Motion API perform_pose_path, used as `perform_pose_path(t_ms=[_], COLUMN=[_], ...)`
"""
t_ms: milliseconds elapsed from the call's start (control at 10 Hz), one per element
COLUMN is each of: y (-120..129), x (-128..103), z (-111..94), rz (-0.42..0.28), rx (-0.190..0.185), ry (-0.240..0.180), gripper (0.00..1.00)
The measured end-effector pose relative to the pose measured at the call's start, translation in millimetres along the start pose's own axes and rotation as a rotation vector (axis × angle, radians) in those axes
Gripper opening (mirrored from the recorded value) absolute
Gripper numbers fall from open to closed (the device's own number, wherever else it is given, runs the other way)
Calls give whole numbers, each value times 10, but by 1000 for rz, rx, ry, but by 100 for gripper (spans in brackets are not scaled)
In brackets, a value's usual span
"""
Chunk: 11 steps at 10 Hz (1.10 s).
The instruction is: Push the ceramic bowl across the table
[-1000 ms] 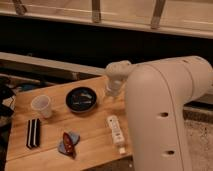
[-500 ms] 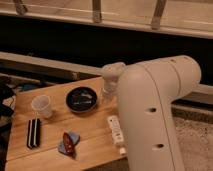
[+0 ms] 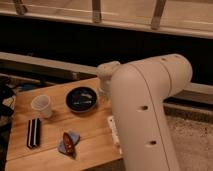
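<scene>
The ceramic bowl (image 3: 81, 99) is black, glossy and shallow, and sits on the far middle part of the wooden table (image 3: 92, 137). My gripper (image 3: 104, 90) hangs at the end of the big white arm (image 3: 145, 115), just right of the bowl's rim and very close to it. I cannot tell whether it touches the bowl. The arm hides the table's right end.
A small white cup (image 3: 42, 106) stands left of the bowl. A black-and-white striped item (image 3: 33, 133) lies at the front left. A red and blue packet (image 3: 68, 143) lies at the front middle. A white oblong item (image 3: 114, 131) lies beside the arm.
The arm has swung left, bringing the gripper closer to the bowl's right rim. The bowl and the other items have not visibly moved.
</scene>
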Motion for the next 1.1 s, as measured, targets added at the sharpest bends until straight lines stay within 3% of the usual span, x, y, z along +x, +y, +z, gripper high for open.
perform_pose_path(t_ms=[200,400,800,1100], y=[84,152,602,578], x=[19,-16,-2,-109], z=[163,159,286,224], rz=[-11,-20,-67,-83], rx=[6,12,22,31], ry=[8,19,47,52], gripper=[1,1,1,1])
